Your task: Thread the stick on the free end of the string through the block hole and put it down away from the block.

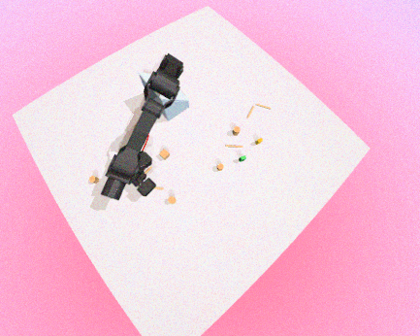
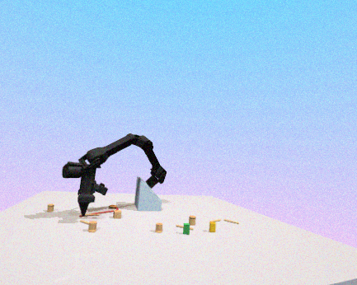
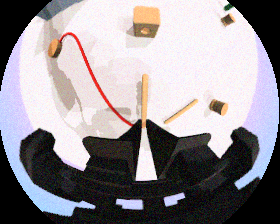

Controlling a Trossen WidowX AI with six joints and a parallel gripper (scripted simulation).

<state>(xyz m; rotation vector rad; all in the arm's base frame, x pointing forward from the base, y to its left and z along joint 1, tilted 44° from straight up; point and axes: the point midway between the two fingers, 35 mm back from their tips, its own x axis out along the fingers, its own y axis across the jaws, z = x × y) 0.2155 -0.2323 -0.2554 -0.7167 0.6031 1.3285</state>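
Observation:
The wooden block [image 1: 164, 153] [image 2: 117, 214] [image 3: 146, 21] stands on the table; in the wrist view the hole shows in its near face. The round wooden button [image 2: 112, 207] [image 3: 55, 48] lies left of the block in the wrist view. The red string [image 1: 145, 143] [image 2: 105, 212] [image 3: 90, 73] curves from the button to the fingertips. My gripper [image 2: 83, 215] [image 3: 143, 121] is shut on the string's stick [image 3: 145, 99] near its string end, low over the table. The stick points ahead toward the block, with a gap between them. In the top view the arm hides the fingertips.
A loose stick [image 1: 159, 188] [image 2: 85, 222] [image 3: 181, 111] and a wooden cylinder [image 1: 172, 200] [image 2: 92, 226] [image 3: 219, 106] lie right of the held stick in the wrist view. A blue-grey wedge [image 1: 177, 109] [image 2: 148, 200] stands behind the block. Several sticks and small cylinders, one green [image 1: 242, 158] [image 2: 186, 228], one yellow [image 1: 259, 141] [image 2: 212, 226], are farther off.

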